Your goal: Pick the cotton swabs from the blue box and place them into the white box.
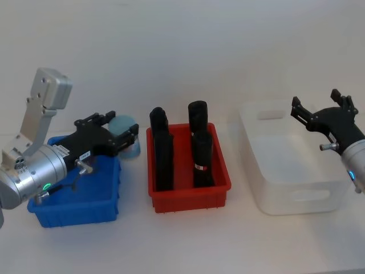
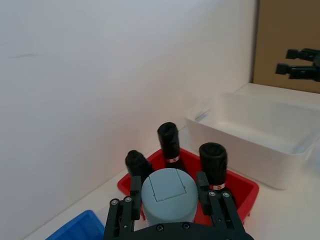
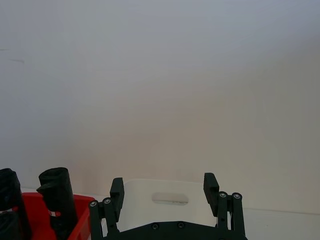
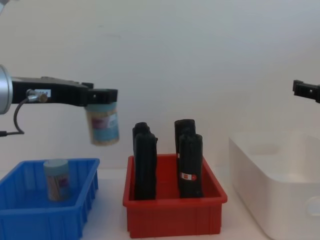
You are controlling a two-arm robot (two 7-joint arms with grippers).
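Holding one swab tub aloft, with the crossing to the white box ahead

Nearest the robot sat the blue box [image 4: 45, 220], and one tub of cotton swabs [image 4: 56, 179] stood upright inside it near the middle. Above that box's far right corner the left gripper [image 1: 122, 137] was clamped on a second tub [image 4: 102, 125], gripping it near the pale blue lid. The tub hung clear of the rim and tilted slightly. By my reading the pick was done and the carry was the step in hand.

Next along the row stood the red bin [image 1: 188, 200], with tall black cylinders [image 1: 198, 114] rising above its rim. Beyond it was the white box [image 1: 296, 197], which looked to hold nothing. The right gripper [image 1: 319, 105] hovered over that box's far right part, fingers spread and holding nothing.

The next move would likely call for a sideways travel to the right, kept high enough to clear the black cylinders, and then a release over the white box
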